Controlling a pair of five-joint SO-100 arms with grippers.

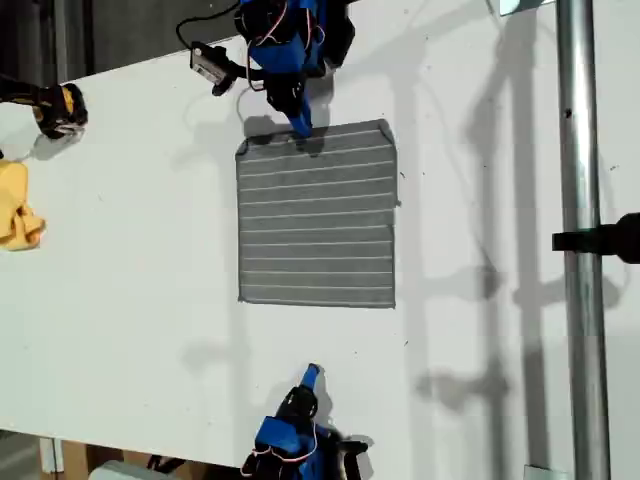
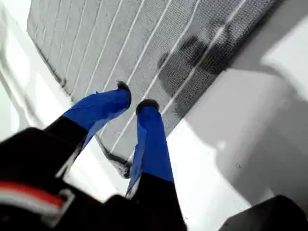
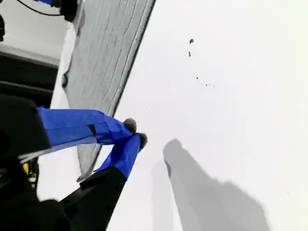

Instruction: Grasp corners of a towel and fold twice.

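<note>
The white table [image 1: 120,260] carries the grey striped towel [image 1: 316,214], spread flat at its middle. My first gripper [image 1: 301,126] hovers above the towel's far edge, jaws slightly parted, holding nothing. My second gripper [image 1: 312,374] sits off the near edge, jaws closed and empty.

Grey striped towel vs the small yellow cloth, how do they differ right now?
The grey rectangular striped towel lies spread flat mid-table; the small yellow cloth sits bunched at the exterior view's left edge. The towel is far larger and carries thin pale stripes; the yellow cloth looks plain. My first gripper, slightly open, hovers over the towel's edge; no gripper is near the yellow cloth. Both rest on the white table.
</note>
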